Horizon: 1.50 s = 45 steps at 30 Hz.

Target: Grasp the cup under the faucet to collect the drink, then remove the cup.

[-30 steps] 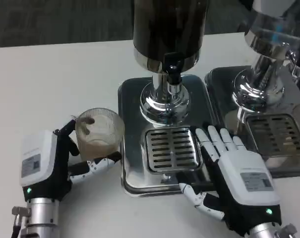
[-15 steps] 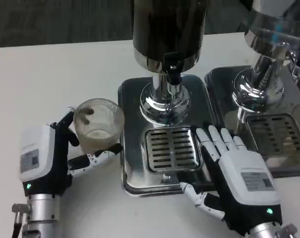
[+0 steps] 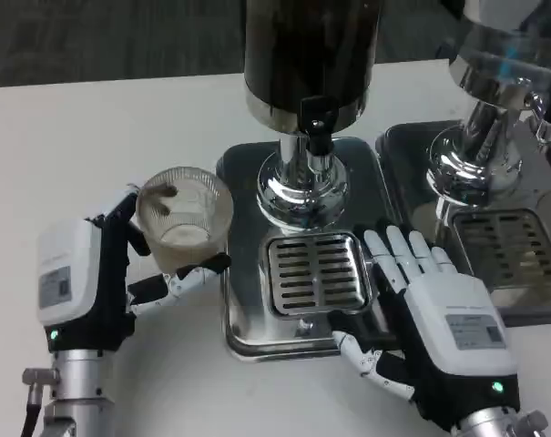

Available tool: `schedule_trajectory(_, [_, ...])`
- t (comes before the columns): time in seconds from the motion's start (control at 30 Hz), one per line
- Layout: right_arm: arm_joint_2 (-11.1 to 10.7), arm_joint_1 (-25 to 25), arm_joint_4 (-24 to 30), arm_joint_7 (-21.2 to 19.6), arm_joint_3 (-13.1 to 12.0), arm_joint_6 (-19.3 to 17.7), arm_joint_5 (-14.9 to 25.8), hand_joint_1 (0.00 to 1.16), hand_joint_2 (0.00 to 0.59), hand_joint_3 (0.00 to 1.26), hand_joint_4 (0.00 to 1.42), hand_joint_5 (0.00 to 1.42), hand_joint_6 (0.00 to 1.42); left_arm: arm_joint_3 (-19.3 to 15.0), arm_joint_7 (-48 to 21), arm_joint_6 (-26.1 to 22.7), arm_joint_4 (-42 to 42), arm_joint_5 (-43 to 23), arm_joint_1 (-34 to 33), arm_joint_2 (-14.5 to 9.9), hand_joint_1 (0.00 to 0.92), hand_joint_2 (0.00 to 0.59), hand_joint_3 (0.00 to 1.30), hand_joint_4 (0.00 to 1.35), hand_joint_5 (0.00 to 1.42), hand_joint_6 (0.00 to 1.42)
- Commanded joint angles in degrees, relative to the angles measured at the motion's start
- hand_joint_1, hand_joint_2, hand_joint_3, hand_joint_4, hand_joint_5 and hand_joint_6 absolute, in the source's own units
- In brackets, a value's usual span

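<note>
left hand (image 3: 93,287): wrapped round the cup (image 3: 184,218), thumb on the near side, other fingers behind it
cup: clear ribbed glass, empty, over the worktop (image 3: 93,127) just left of the steel tray (image 3: 239,337), off to the side of the faucet (image 3: 317,127)
right hand (image 3: 439,328): holds nothing, fingers spread flat on the tray's right edge, fingertips beside the drain grate (image 3: 316,273)
dispenser (image 3: 310,55): dark tank on a chrome post above the grate, faucet pointing down at it
second dispenser (image 3: 494,64): at right on its own tray, partly cut off by the frame
</note>
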<state>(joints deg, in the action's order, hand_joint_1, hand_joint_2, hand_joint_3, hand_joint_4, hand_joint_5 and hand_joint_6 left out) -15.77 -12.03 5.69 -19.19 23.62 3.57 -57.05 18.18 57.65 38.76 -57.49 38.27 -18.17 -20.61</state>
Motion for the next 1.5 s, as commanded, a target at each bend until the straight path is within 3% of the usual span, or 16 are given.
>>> schedule_trajectory(0.03, [0.6,-0.6,0.3,-2.6,-0.2,-0.1,-0.3,0.28,0.401,0.05,0.0,0.0,0.05,0.4,-1.0,1.9,1.0,0.0,-1.5,0.6,0.575,0.022,0.52,0.68,0.91,1.11])
schedule_trajectory(0.33, [1.1,-1.2,0.4,-4.1,-0.1,0.3,-0.5,0.28,0.405,0.04,0.0,0.0,0.05,1.6,-4.4,2.9,-0.2,0.2,-3.6,3.1,0.574,0.022,0.52,0.68,0.91,1.11])
schedule_trajectory(0.67, [2.4,-1.9,0.4,-4.7,-0.6,1.3,-0.2,0.33,0.423,0.04,0.0,0.0,0.06,3.7,-8.6,0.8,-6.5,0.2,-9.3,6.9,0.573,0.021,0.53,0.68,0.92,1.13])
schedule_trajectory(1.5, [4.6,-3.7,0.6,-8.2,-0.9,3.9,-0.3,0.35,0.431,0.05,0.0,0.0,0.08,8.3,-14.8,-3.2,-11.7,0.8,-13.3,11.9,0.604,0.031,0.54,0.71,0.94,1.14])
